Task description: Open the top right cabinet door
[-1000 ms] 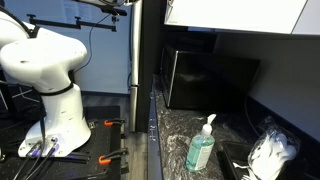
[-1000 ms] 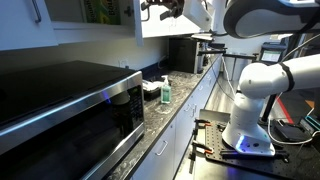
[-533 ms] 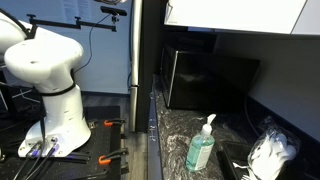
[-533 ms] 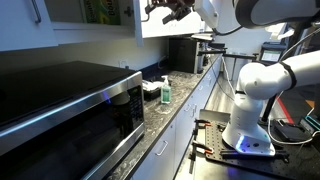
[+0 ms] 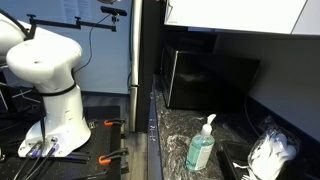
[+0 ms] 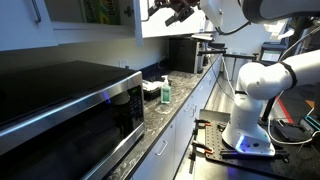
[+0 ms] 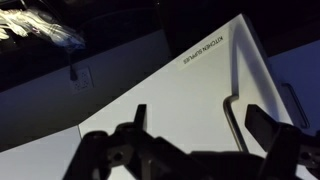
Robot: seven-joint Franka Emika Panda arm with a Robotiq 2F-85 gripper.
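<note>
The top right cabinet door (image 7: pixel 170 90) fills the wrist view as a white panel with a small printed label and a thin metal bar handle (image 7: pixel 232 125). It also shows as a white panel high up in both exterior views (image 5: pixel 240 14) (image 6: pixel 160 28). My gripper (image 7: pixel 205 128) is open, one dark finger on each side of the handle, close to the door face. In an exterior view the gripper (image 6: pixel 176 10) is up at the door's front. In the view that shows the underside of the cabinet, the gripper is out of view.
A glossy black box (image 5: pixel 210 80) (image 6: pixel 183 55) stands on the dark stone counter under the cabinet. A green soap bottle (image 5: pixel 202 148) (image 6: pixel 165 90) and a white bag (image 5: pixel 270 155) are on the counter. A tall dark panel (image 5: pixel 148 50) and a steel microwave (image 6: pixel 70 110) are nearby.
The gripper has moved a little along the upper cabinet front, to the right in the exterior view that shows it. Nothing else has moved.
</note>
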